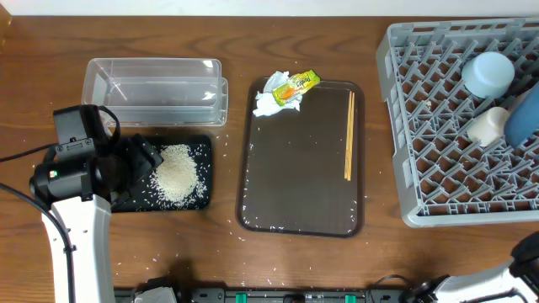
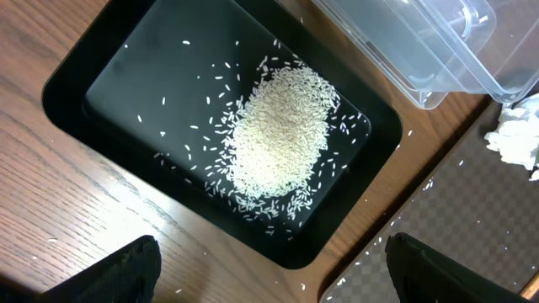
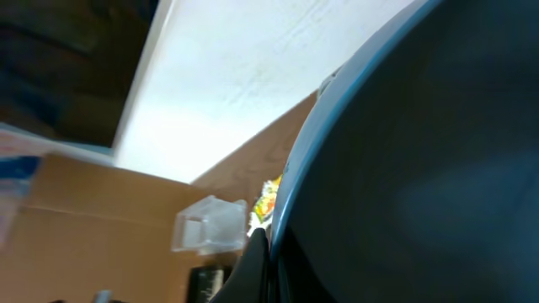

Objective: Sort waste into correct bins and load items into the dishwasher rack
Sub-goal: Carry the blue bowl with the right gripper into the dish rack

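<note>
Black fingertips (image 2: 118, 273) of the left gripper (image 2: 274, 278) frame the bottom of the left wrist view. They stand wide apart with nothing between them, hanging above the black tray (image 2: 76, 76). On the tray floor lies a heap of white rice grains (image 2: 278, 139), with strays scattered around it.

From overhead, the left arm (image 1: 80, 244) rises from the 6 o'clock edge of the picture. Its wrist sits over the 9 o'clock half of the black tray and the gripper points down.

The clear plastic tub (image 1: 156, 88) lies just at 12 o'clock of the black tray, close to touching it. At 3 o'clock, across a narrow strip of bare table (image 1: 223, 252), lies the dark brown serving tray (image 1: 295, 168).

A crumpled white napkin (image 1: 271, 99) sits on the serving tray's 12 o'clock rim, and the yellow-green snack wrapper (image 1: 296, 86) lies against it. The wooden chopsticks (image 1: 349, 135) lie along the 3 o'clock side, running 12 to 6. A few grains dot the tray and the wood at its 7 o'clock corner.

Another open strip of wood separates this tray from the grey dishwasher rack (image 1: 404, 126) at 3 o'clock. The rack holds a small light-blue bowl (image 1: 488, 73), a white cup (image 1: 487, 124) and the large blue bowl (image 1: 526, 114).

The right arm (image 1: 505, 273) enters at the 5 o'clock corner and runs out of the frame, its gripper at the rim of the large blue bowl. Its gripper is closed. The dark curved surface of the large blue bowl fills most of the right wrist view.
</note>
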Robot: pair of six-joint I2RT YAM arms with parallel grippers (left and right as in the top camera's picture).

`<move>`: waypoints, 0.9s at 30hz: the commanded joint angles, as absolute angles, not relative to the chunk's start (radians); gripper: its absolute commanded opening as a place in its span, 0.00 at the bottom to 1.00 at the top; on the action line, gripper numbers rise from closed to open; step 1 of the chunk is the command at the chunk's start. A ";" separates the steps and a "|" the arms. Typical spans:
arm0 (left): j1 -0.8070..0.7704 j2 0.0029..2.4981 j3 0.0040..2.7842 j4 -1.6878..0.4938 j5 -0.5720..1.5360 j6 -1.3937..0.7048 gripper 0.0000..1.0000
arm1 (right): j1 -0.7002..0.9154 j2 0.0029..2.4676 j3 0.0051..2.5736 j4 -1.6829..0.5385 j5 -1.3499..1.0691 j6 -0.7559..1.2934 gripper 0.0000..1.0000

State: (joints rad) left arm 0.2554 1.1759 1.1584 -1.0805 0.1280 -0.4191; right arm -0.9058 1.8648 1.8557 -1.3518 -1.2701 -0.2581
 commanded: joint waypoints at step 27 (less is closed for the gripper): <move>0.262 1.177 1.171 -1.084 0.127 -0.417 0.88 | -1.175 2.016 1.848 -1.479 -1.231 -0.211 0.41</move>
